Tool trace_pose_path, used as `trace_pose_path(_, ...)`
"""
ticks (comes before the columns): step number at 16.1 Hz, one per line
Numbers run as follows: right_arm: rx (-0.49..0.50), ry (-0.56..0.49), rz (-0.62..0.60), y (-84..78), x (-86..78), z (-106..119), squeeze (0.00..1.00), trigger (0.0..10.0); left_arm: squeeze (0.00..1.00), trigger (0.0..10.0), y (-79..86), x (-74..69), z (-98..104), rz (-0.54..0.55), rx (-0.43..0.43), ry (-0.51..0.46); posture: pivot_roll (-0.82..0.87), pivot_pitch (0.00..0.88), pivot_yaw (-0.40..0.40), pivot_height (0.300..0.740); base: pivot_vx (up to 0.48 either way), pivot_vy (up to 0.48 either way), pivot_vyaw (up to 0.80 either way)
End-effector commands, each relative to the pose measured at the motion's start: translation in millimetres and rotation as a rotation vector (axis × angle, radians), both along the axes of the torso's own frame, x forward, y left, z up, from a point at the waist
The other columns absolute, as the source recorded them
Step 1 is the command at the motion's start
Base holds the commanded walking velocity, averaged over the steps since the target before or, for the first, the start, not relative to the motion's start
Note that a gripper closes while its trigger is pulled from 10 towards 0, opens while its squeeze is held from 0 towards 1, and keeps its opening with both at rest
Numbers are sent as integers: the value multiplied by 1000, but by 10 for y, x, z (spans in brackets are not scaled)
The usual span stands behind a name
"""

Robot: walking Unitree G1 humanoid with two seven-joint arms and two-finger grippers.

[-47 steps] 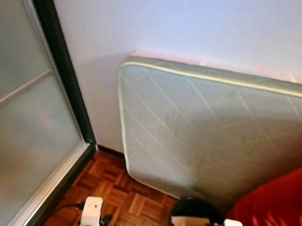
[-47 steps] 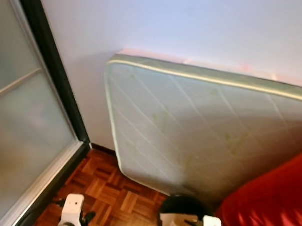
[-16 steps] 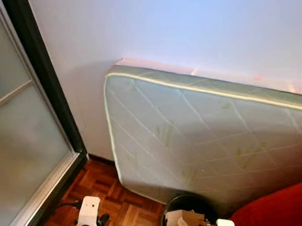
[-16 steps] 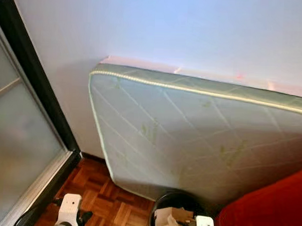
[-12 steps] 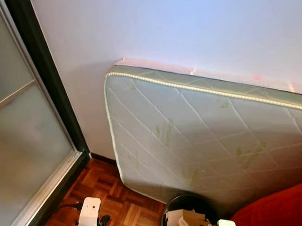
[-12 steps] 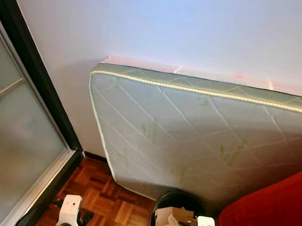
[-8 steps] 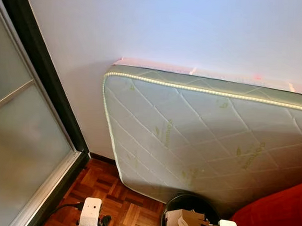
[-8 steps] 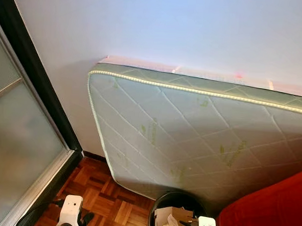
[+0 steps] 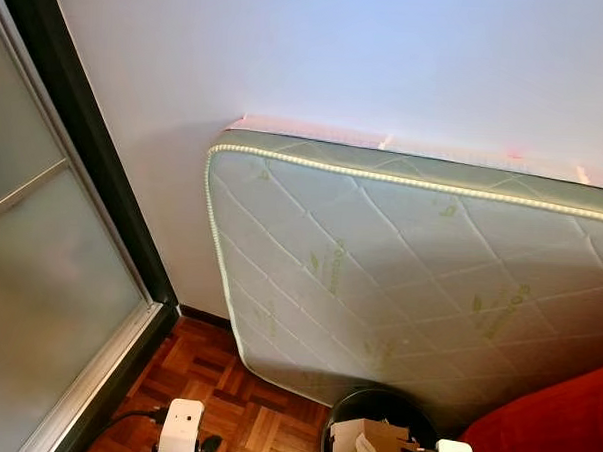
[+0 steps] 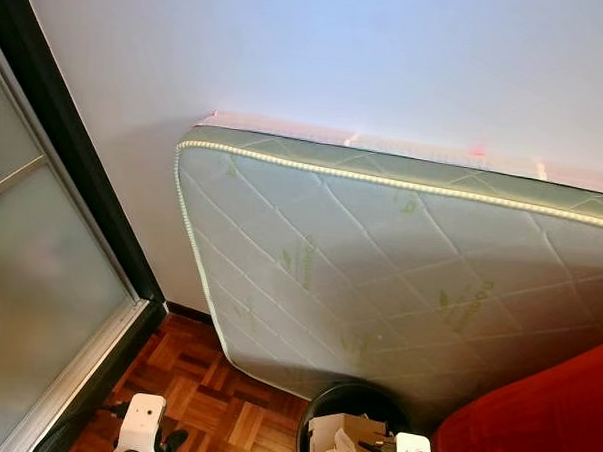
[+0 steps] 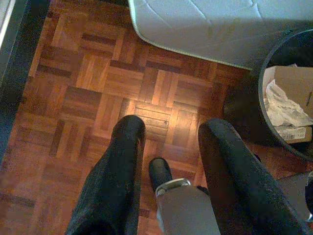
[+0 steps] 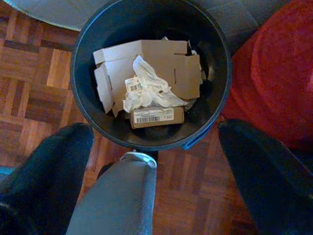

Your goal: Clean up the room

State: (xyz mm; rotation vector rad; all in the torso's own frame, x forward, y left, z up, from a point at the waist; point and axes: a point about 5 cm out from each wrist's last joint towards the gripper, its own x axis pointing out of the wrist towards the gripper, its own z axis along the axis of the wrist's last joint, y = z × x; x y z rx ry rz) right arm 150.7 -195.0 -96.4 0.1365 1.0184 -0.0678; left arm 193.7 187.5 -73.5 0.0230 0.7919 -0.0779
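1. Parquet floor (image 11: pixel 98 93); quilted mattress (image 9: pixel 409 281) stands on edge against the wall, frosted sliding door (image 9: pixel 48 305) at left.
2. Black bin (image 12: pixel 88 98) sits between mattress and red cushion (image 12: pixel 274 63); holds flattened cardboard (image 12: pixel 161 61), crumpled white paper (image 12: pixel 146 88), and a labelled box (image 12: pixel 154 116).
3. Right pincer (image 12: pixel 156 161) above bin, fingers spread wide, empty.
4. Left pincer (image 11: pixel 168 142) over bare floor, fingers apart, empty.
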Motion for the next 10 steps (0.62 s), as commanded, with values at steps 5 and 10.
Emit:
trace_pose_path(5,10,-2,-7,9,13,3,0,10000,0,10000,2,-42,-27,3,1,23,73,0,5,740,0,0,0)
trace_pose_path(10,14,1,-1,10,12,3,0,10000,0,10000,2,-40,-26,7,3,22,72,0,5,740,0,0,0)
